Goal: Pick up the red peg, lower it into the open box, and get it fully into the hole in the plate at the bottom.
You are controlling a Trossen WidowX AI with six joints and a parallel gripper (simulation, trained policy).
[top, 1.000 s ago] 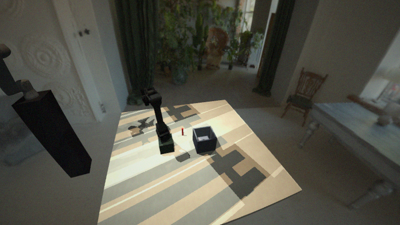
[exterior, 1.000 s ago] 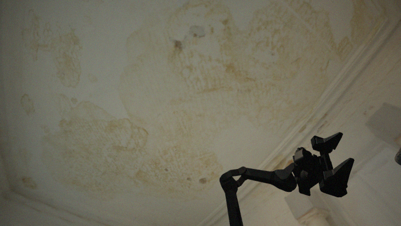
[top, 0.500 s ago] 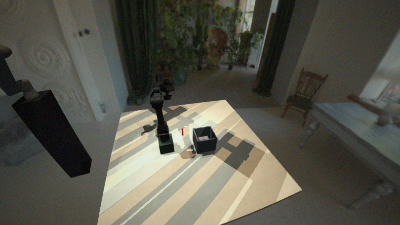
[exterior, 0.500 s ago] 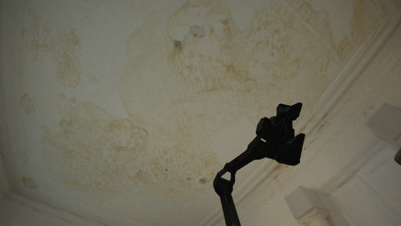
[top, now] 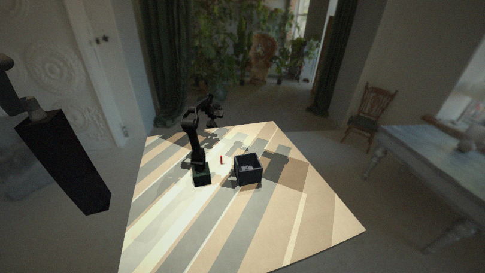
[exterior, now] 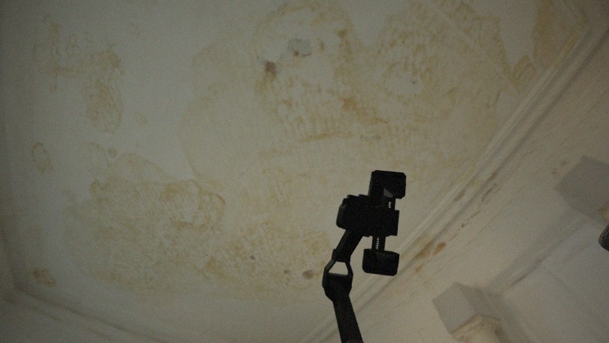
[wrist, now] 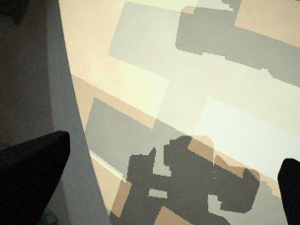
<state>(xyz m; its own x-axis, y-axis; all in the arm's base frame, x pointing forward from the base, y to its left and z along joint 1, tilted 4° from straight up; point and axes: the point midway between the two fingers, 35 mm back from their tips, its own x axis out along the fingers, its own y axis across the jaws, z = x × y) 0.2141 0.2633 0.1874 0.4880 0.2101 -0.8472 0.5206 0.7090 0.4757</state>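
- So the red peg [top: 221, 160] only shows in the top view, near the middle of the frame, looks upright on the striped-looking tabletop [top: 305, 220]. It's between the arm's dark base block [top: 202, 180] and the open box [top: 250, 178], touching neither.
- Box is just right of the peg in that same view. There's something pale down inside it, but too small for me to make out any hole.
- Gripper [top: 215, 117] [exterior: 384, 223] [wrist: 180, 158] is up above the far part of the tabletop in the top view, well apart from the peg. Jaws are wide apart with nothing in them, and the exterior view shows that gap way better.
- Exterior view is basically the arm against a stained ceiling [exterior: 213, 127], no peg or box in frame.
- Wrist cam gets a dark finger at lower left and another at lower right, plus a shadow [wrist: 189, 173] low in the frame that the exterior view doesn't show.
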